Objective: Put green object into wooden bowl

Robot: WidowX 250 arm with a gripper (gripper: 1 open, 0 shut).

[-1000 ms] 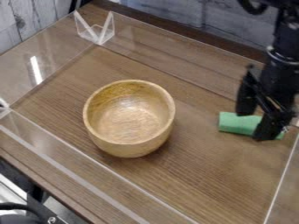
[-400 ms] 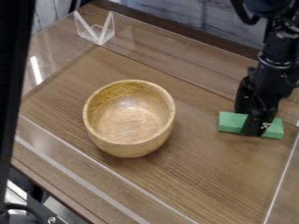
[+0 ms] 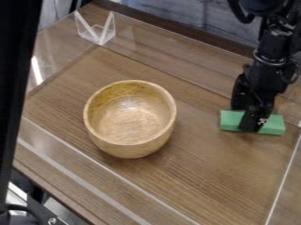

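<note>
While its fingers straddle the green object (image 3: 252,123), the claw (image 3: 252,120) stands spread wide, unclenched.

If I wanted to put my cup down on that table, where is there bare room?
Bare wood lies in front of the wooden bowl, behind it toward the clear plastic stand, and between the bowl and the green object. The right edge is crowded: the open gripper stands over the green object there.

1. One wooden bowl (image 3: 129,117), round, light tan.
2. One green object (image 3: 252,123), a flat block.
3. One tool (image 3: 252,120) on one dark arm (image 3: 270,54).
4. One wood-grain surface (image 3: 188,176).
5. One clear folded stand (image 3: 97,29) at the back.
</note>
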